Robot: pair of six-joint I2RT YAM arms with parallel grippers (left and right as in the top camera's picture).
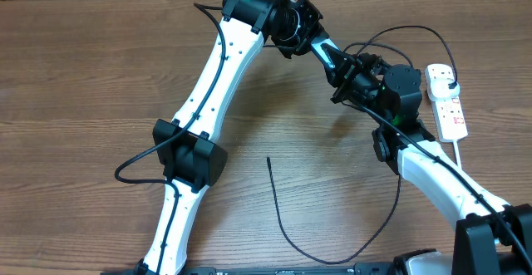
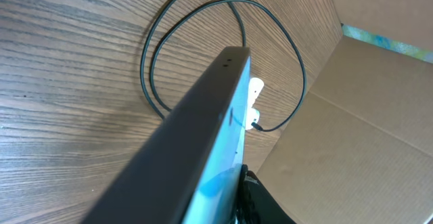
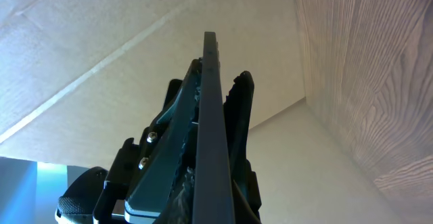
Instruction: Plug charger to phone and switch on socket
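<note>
The phone (image 1: pixel 327 53) is held off the table at the back, between the two arms, its light blue screen lit. My left gripper (image 1: pixel 309 42) is shut on it. In the left wrist view the phone (image 2: pixel 203 129) runs edge-on up the frame, with one finger pad (image 2: pixel 260 200) against the screen. My right gripper (image 1: pixel 346 71) is shut on the other end, and its fingers (image 3: pixel 240 109) flank the phone's dark edge (image 3: pixel 211 116). The charger (image 1: pixel 287 233) lies loose, its tip (image 1: pixel 268 159) on the table mid-front. Its plug (image 1: pixel 447 76) sits in the white socket (image 1: pixel 450 109) at right.
The charger's loops (image 2: pixel 203 7) lie on the wood behind the phone, beside an end of the socket (image 2: pixel 256 88). A cardboard wall (image 2: pixel 358 122) stands along the table's back. The socket's white cord (image 1: pixel 462 154) runs forward past my right arm.
</note>
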